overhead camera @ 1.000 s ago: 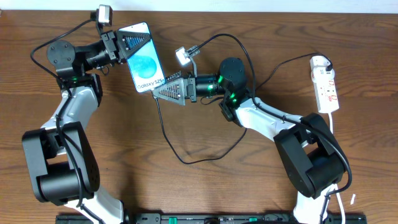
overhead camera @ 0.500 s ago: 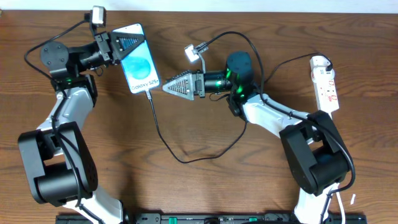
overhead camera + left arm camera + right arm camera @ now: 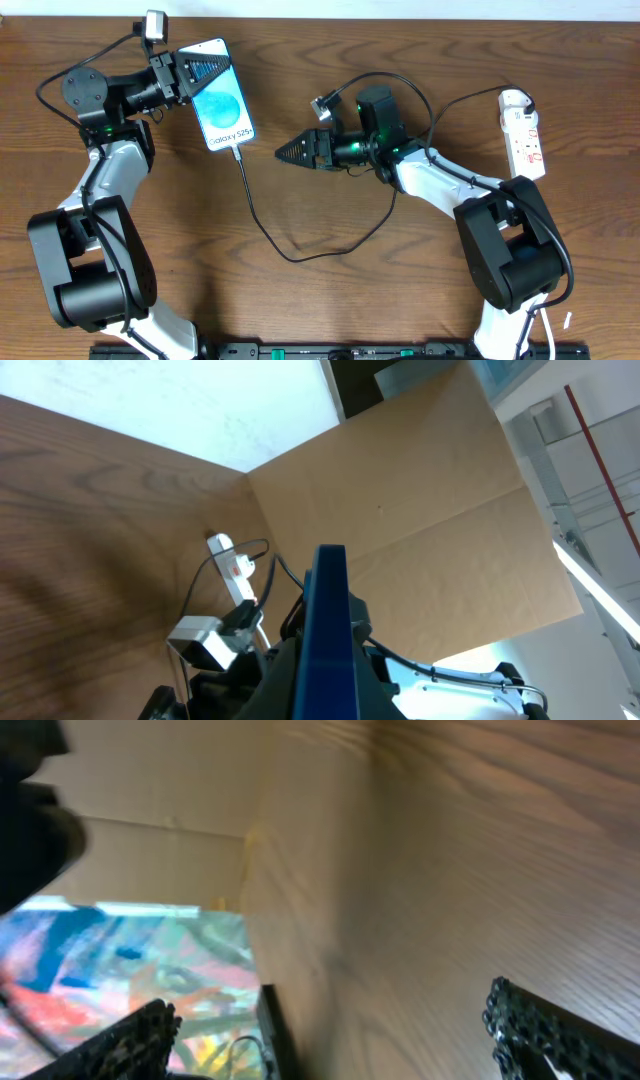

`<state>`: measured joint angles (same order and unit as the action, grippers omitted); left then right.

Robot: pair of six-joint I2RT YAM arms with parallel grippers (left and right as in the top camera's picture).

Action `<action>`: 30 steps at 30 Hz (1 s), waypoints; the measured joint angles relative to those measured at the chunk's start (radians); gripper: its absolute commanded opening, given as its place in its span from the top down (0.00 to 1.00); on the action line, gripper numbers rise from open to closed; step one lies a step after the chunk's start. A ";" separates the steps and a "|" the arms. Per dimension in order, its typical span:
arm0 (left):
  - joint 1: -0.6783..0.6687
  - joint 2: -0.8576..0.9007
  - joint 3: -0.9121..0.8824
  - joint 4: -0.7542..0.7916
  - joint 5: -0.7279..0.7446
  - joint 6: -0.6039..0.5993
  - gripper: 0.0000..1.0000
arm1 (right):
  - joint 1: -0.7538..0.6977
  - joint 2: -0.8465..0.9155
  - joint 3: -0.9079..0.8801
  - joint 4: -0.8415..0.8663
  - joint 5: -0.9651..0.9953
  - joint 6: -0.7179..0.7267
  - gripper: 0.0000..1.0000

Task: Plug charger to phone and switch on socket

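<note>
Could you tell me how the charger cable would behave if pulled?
Probably floppy: the charger lies in a loose loop across the table. Likely light, so it should trail after the phone it seems plugged into. A tug might unseat it.

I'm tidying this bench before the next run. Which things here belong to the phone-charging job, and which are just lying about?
Job in hand:
- phone, held in the left gripper
- black charger cable, its tip at the phone's lower end
- white socket strip
- right gripper, open

Lying about:
- no loose items show; only the wooden table and a cardboard panel behind it
</note>
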<state>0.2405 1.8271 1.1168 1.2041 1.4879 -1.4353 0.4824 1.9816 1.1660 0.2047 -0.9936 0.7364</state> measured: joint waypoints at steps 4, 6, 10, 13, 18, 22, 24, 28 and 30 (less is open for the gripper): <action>0.000 0.000 0.000 0.000 -0.001 0.000 0.92 | -0.002 0.000 0.002 -0.131 0.078 -0.042 0.06; 0.000 0.000 0.000 0.000 0.000 0.000 0.92 | -0.008 0.000 0.002 -0.195 0.114 -0.064 0.08; 0.000 0.000 0.000 0.000 0.000 0.000 0.92 | -0.029 0.000 0.002 -0.258 0.169 -0.104 0.16; 0.000 0.000 0.000 0.000 0.000 0.000 0.92 | -0.042 0.000 0.002 -0.281 0.203 -0.126 0.16; 0.000 0.000 0.000 0.000 0.001 0.000 0.93 | -0.063 0.000 0.002 -0.349 0.278 -0.144 0.15; 0.000 0.000 0.000 0.000 0.004 0.000 0.93 | -0.084 -0.023 0.002 -0.435 0.370 -0.172 0.15; 0.000 0.000 0.000 0.000 0.004 0.000 0.93 | -0.092 -0.063 0.002 -0.481 0.427 -0.188 0.15; 0.000 0.000 0.000 0.000 0.005 0.000 0.93 | -0.097 -0.184 0.002 -0.557 0.549 -0.216 0.14; 0.000 0.000 0.000 0.000 0.009 0.002 0.93 | -0.097 -0.256 0.002 -0.594 0.609 -0.224 0.14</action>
<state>0.2405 1.8271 1.1168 1.2041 1.4971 -1.4338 0.3851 1.7260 1.1675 -0.3889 -0.3847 0.5129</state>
